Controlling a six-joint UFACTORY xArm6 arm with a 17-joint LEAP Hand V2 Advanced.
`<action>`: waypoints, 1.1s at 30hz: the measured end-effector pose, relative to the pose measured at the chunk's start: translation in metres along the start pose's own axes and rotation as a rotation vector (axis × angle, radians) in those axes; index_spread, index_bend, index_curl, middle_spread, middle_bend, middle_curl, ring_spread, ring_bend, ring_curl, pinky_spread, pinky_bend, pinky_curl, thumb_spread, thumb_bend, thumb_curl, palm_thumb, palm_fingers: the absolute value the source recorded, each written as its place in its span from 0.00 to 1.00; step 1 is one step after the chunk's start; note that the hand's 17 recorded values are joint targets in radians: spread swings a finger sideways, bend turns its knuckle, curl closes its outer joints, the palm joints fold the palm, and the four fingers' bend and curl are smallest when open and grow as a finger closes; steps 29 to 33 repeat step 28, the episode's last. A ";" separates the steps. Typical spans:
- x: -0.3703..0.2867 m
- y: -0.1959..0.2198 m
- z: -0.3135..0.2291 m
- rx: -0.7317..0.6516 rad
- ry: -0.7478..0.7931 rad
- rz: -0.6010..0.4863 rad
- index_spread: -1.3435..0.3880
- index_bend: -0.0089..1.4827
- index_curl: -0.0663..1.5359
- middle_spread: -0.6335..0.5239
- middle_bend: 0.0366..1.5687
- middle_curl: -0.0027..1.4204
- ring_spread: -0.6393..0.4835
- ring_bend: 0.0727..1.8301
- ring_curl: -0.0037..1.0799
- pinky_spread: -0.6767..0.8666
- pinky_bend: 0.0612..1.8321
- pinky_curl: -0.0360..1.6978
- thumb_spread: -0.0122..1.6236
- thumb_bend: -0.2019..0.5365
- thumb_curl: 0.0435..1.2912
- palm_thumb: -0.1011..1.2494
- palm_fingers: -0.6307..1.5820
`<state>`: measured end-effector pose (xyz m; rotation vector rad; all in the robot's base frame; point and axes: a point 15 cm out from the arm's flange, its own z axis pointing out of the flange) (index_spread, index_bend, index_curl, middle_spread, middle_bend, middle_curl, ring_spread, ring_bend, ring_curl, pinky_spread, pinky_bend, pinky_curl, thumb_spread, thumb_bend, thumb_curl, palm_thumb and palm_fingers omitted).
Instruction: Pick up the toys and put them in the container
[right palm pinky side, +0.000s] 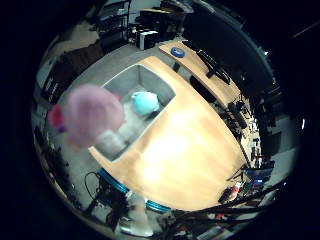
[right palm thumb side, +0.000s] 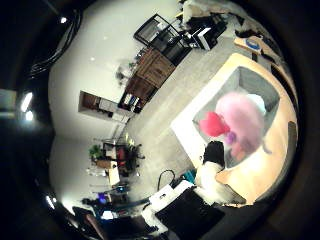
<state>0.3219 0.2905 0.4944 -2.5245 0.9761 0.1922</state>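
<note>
A pink plush toy (right palm pinky side: 90, 112) with a red part (right palm thumb side: 212, 124) is close under my palm, over the near edge of the grey container (right palm pinky side: 160, 82). I cannot tell whether it is held. A teal toy (right palm pinky side: 146, 101) lies inside the container. The container stands at one end of a wooden table (right palm pinky side: 195, 145). Black and white parts of my hand (right palm thumb side: 212, 168) show beside the pink toy in the right thumb side palm view. The hand is high above the table.
A small blue object (right palm pinky side: 177, 52) lies on a separate desk beside the table. Desks with screens and dark equipment (right palm pinky side: 235, 95) run along one long side of the table. A wooden cabinet (right palm thumb side: 150, 70) stands on the grey floor beyond the container.
</note>
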 end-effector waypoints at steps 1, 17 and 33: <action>0.000 0.000 -0.001 0.002 0.001 -0.001 0.44 0.21 0.39 0.26 0.20 0.44 0.33 0.44 0.52 0.37 0.58 0.32 0.60 0.22 0.49 0.45 0.30; -0.005 -0.002 -0.008 0.030 0.003 -0.014 0.44 0.15 0.30 0.29 0.13 0.31 0.34 0.37 0.39 0.47 0.45 0.24 0.60 0.23 0.38 0.46 0.37; 0.006 -0.002 0.002 0.060 0.012 -0.020 0.44 0.13 0.28 0.28 0.10 0.27 0.32 0.35 0.34 0.48 0.40 0.21 0.59 0.23 0.35 0.47 0.41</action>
